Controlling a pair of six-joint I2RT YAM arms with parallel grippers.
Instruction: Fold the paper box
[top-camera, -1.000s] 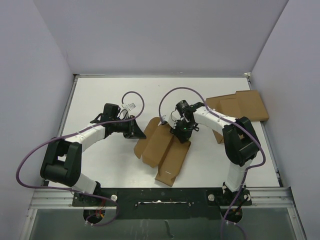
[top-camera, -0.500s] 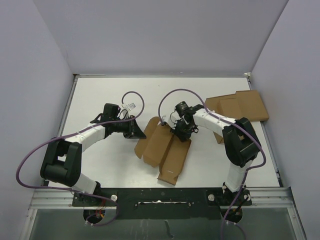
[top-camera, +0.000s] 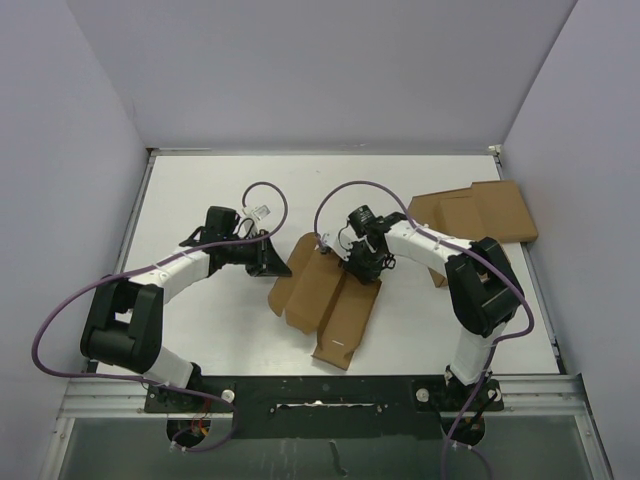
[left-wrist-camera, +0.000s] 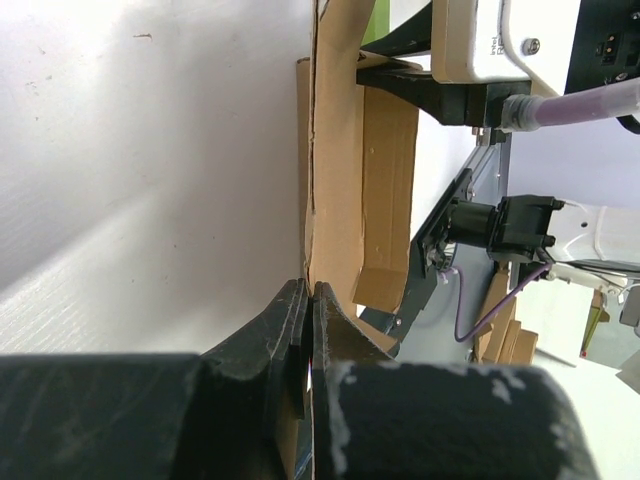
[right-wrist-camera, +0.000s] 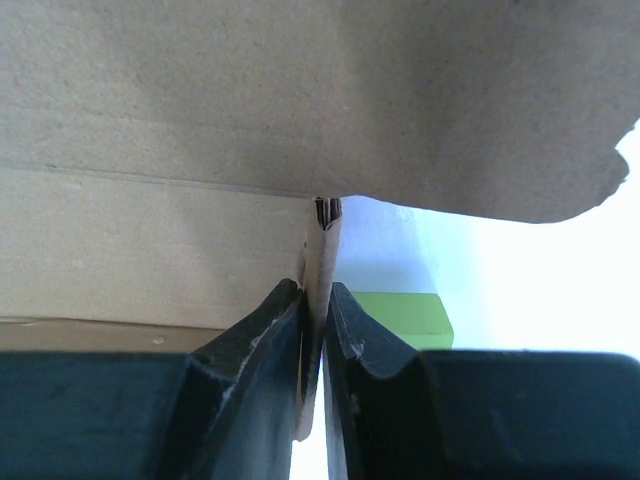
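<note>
The paper box (top-camera: 325, 300) is a brown die-cut cardboard sheet with flaps, lying mostly flat at the table's middle. My left gripper (top-camera: 276, 266) is shut on the sheet's left edge; in the left wrist view its jaws (left-wrist-camera: 308, 292) pinch the thin cardboard (left-wrist-camera: 340, 180). My right gripper (top-camera: 357, 268) is shut on a raised flap at the sheet's upper right; in the right wrist view the jaws (right-wrist-camera: 316, 295) clamp the flap's edge (right-wrist-camera: 322, 250), with a broad brown panel (right-wrist-camera: 300, 90) above.
A larger flat brown cardboard slab (top-camera: 500, 210) with a squat brown box (top-camera: 455, 215) on it lies at the back right of the white table (top-camera: 200, 330). Purple cables loop above both wrists. Walls close in the table on three sides.
My right gripper has shifted slightly left with the flap in it, and the sheet's near end has moved a little. The left gripper holds still.
</note>
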